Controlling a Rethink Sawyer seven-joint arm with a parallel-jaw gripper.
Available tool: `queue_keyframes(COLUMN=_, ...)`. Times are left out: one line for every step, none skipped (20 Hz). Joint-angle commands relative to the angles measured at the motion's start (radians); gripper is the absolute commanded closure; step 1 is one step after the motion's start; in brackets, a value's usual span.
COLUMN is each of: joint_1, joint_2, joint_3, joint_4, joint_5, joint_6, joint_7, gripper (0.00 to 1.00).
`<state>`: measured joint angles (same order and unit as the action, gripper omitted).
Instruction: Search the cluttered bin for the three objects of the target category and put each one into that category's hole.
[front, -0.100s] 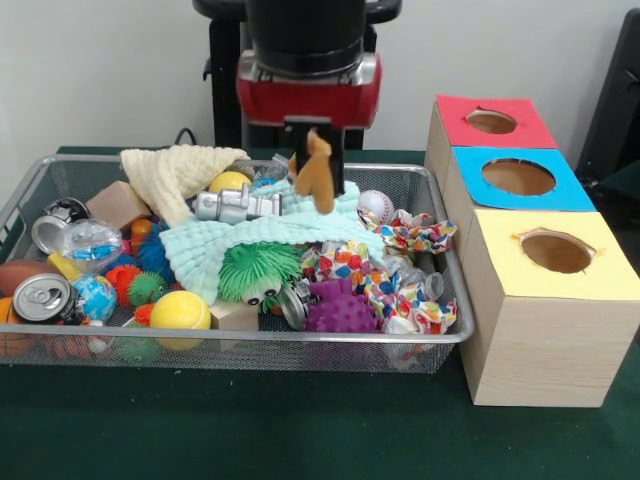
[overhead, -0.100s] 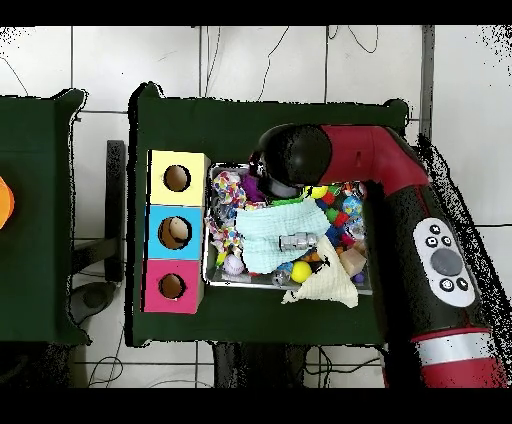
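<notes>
Closed on a small brown plush toy (front, -0.100s: 317, 172), the claw (front, -0.100s: 318, 150) is seen hanging above the near middle of the wire bin (front, -0.100s: 250, 345), with the toy dangling clear of the clutter below it. By its look the toy is judged to be light, soft and limp, so that it would sag and swing from a pinch at one end; a grip across the thicker body would hold it more surely than one on a thin limb, and it appears to be held near its upper part. Beneath it a pale green cloth (front, -0.100s: 265, 240) is spread over much of the bin, with a silver toy robot (front, -0.100s: 237, 206) lying on its far edge and a fuzzy green ball (front, -0.100s: 258, 268) at its near edge. A cream knitted cloth (front, -0.100s: 185, 172) is draped at the far left, a yellow ball (front, -0.100s: 180, 311) and a drink can (front, -0.100s: 41, 298) lie at the near left, and a purple spiky ball (front, -0.100s: 341, 308) sits near the front. To the right of the bin, three boxes are set in a row on the green desk (front, -0.100s: 300, 430): a red box (front, -0.100s: 490, 122) farthest, a blue box (front, -0.100s: 517, 178) in the middle and a yellow box (front, -0.100s: 555, 252) nearest, each with a round hole on top. Which hole belongs to the toy cannot be told.
</notes>
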<state>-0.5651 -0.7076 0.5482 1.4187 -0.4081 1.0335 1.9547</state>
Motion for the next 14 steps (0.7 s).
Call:
queue_keyframes(joint_1=0.014, joint_2=-0.079, joint_3=0.000, joint_4=0.208, joint_5=0.046, joint_6=0.016, joint_7=-0.035, gripper=1.00)
queue_keyframes(joint_1=0.014, joint_2=-0.075, joint_3=-0.001, joint_4=0.215, joint_5=0.046, joint_6=0.007, joint_7=-0.037, gripper=1.00)
queue_keyframes(joint_1=0.016, joint_2=-0.077, joint_3=-0.003, joint_4=0.224, joint_5=0.048, joint_6=-0.001, joint_7=-0.034, gripper=1.00)
queue_keyframes(joint_1=0.018, joint_2=-0.084, joint_3=-0.005, joint_4=0.237, joint_5=0.049, joint_6=-0.011, joint_7=-0.029, gripper=1.00)
queue_keyframes(joint_1=0.020, joint_2=-0.091, joint_3=-0.006, joint_4=0.251, joint_5=0.050, joint_6=-0.020, joint_7=-0.024, gripper=1.00)
queue_keyframes(joint_1=0.017, joint_2=-0.100, joint_3=-0.004, joint_4=0.266, joint_5=0.056, joint_6=-0.031, joint_7=-0.023, gripper=1.00)
queue_keyframes(joint_1=0.012, joint_2=-0.108, joint_3=0.000, joint_4=0.280, joint_5=0.063, joint_6=-0.039, joint_7=-0.026, gripper=1.00)
queue_keyframes(joint_1=0.007, joint_2=-0.115, joint_3=0.004, joint_4=0.294, joint_5=0.070, joint_6=-0.048, joint_7=-0.028, gripper=1.00)
queue_keyframes(joint_1=0.005, joint_2=-0.122, joint_3=0.004, joint_4=0.303, joint_5=0.072, joint_6=-0.051, joint_7=-0.030, gripper=1.00)
queue_keyframes(joint_1=0.002, joint_2=-0.131, joint_3=0.002, joint_4=0.319, joint_5=0.072, joint_6=-0.058, joint_7=-0.031, gripper=1.00)
queue_keyframes(joint_1=0.001, joint_2=-0.133, joint_3=0.001, joint_4=0.329, joint_5=0.071, joint_6=-0.065, joint_7=-0.031, gripper=1.00)
queue_keyframes(joint_1=0.000, joint_2=-0.136, joint_3=0.000, joint_4=0.339, joint_5=0.070, joint_6=-0.072, joint_7=-0.031, gripper=1.00)
queue_keyframes(joint_1=0.001, joint_2=-0.136, joint_3=-0.002, joint_4=0.346, joint_5=0.068, joint_6=-0.080, joint_7=-0.029, gripper=1.00)
queue_keyframes(joint_1=0.003, joint_2=-0.131, joint_3=-0.003, joint_4=0.351, joint_5=0.063, joint_6=-0.090, joint_7=-0.025, gripper=1.00)
